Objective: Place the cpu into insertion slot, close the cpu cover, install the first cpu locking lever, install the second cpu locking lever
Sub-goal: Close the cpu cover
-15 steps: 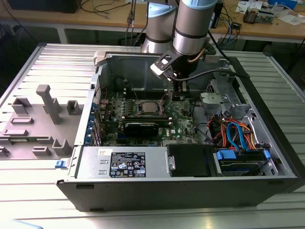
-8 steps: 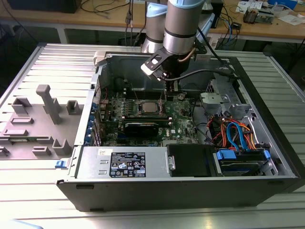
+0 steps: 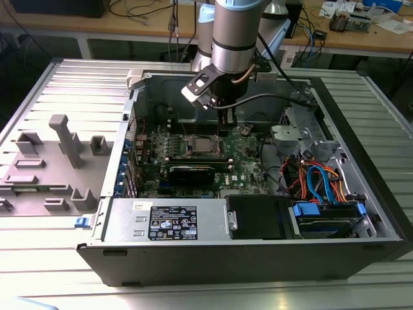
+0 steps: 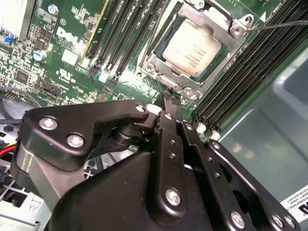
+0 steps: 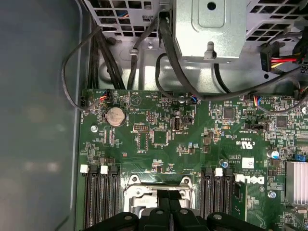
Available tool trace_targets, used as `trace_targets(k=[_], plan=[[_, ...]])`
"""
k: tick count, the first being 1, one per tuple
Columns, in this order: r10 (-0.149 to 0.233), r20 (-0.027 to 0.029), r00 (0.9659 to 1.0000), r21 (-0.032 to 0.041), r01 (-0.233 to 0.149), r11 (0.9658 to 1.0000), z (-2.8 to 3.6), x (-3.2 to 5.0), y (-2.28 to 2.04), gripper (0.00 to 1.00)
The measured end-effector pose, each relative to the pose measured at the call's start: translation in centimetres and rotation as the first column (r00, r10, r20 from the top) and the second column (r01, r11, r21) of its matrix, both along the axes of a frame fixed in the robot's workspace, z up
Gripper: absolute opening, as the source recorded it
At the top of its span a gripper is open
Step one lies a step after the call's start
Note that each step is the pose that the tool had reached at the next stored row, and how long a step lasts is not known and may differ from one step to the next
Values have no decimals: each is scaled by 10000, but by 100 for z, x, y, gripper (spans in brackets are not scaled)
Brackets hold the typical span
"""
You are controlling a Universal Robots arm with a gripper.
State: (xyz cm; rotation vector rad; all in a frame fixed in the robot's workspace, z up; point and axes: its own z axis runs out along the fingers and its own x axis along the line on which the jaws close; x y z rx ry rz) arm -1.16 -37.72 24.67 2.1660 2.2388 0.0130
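From where I stand the arm (image 3: 231, 32) hangs almost straight up and down, a silver-grey tube with a black band near its lower end. Beneath it the wrist (image 3: 216, 81) carries a pale block (image 3: 195, 90) tilted out toward the exterior view's left (a camera mount, by the look of it). The gripper (image 3: 225, 128) points straight down. In the second wrist view its black fingers (image 4: 168, 125) lie pressed together, no gap at the tips, the linkage bars splayed to either side.

Silver-grey cpu (image 4: 192, 46) lies flat; cpu cover (image 4: 211, 15) closed around it.
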Motion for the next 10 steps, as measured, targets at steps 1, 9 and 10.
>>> trace_targets(k=[1,9,10], plan=[[0,0,10000,0,0,10000,0,0,0,11],[-3,-316,9995,-2,3,10000,-8,-1,0,11],[-2,-316,9995,-2,2,10000,-8,-1,0,11]])
